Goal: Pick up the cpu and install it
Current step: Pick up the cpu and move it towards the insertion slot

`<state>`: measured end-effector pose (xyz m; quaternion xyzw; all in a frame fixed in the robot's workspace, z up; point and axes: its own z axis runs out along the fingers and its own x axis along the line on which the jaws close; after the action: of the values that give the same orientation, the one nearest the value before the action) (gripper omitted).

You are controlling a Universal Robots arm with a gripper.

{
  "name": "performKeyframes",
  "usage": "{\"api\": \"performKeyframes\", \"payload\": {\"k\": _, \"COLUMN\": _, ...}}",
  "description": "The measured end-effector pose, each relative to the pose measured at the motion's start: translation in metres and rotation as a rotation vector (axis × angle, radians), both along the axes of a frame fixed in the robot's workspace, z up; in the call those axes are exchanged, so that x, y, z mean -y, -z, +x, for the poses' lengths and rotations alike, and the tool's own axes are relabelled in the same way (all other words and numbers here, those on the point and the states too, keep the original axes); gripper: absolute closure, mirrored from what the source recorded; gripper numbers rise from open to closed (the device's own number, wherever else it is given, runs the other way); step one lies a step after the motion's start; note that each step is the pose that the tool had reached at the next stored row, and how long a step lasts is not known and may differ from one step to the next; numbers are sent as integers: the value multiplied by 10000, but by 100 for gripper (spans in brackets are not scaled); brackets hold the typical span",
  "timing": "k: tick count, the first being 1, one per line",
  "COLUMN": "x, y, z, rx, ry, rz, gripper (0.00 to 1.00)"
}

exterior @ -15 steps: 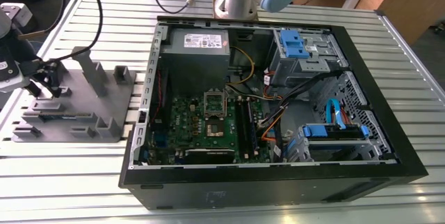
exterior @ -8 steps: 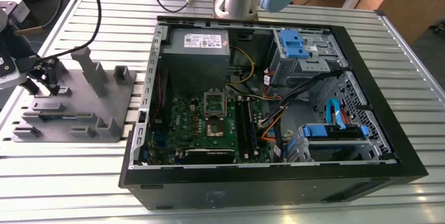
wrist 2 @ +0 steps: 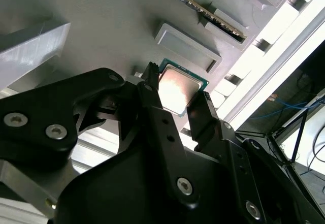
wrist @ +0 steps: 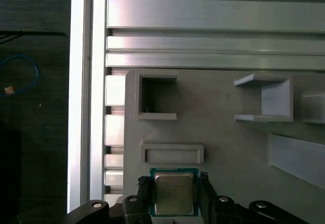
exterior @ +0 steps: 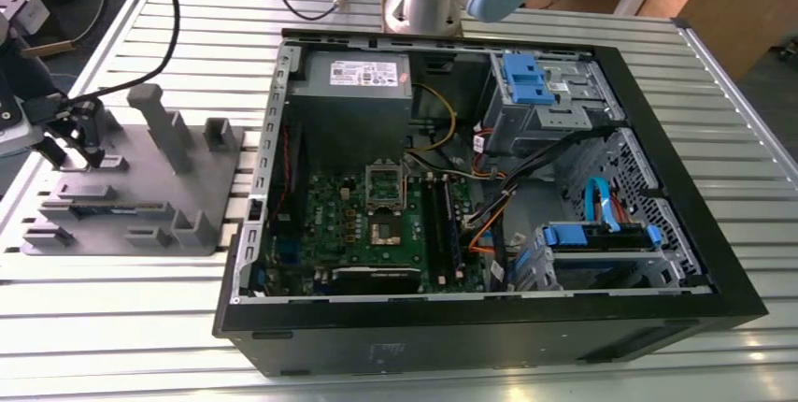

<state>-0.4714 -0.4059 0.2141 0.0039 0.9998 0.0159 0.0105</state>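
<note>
- Small square cpu (wrist: 173,193), silver metal lid, green rim, lies flat on grey plastic tray (wrist: 228,142).
- Black gripper (wrist: 174,179) parted, straddling it just beside opposite edges, nothing clamped.
- Likely light, stiff, slick-topped, fragile underneath; pinch by the edges.

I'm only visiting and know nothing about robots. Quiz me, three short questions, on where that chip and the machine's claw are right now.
1. True or false: the cpu already sits inside the computer case.
2. The pincer hovers at: A) the grey tray; B) the power supply; C) the blue drive cage.
3. Fill in: in the exterior view, the tray lies to the case's ____.
Key: 1 false, the cpu lies on the tray, with the pincer straddling it; 2 A; 3 left.
</note>
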Motion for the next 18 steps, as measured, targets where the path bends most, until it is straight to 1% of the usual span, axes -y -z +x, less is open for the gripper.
{"api": "performKeyframes", "payload": {"k": 10, "x": 0, "y": -11, "z": 0, "rx": -4, "ry": 0, "rz": -2, "gripper": 53}}
{"api": "performKeyframes", "payload": {"k": 13, "x": 0, "y": -30, "z": -1, "rx": -4, "ry": 0, "rz": -2, "gripper": 53}}
{"api": "performKeyframes", "payload": {"k": 18, "x": 0, "y": -97, "z": 0, "rx": -4, "ry": 0, "rz": -2, "gripper": 53}}
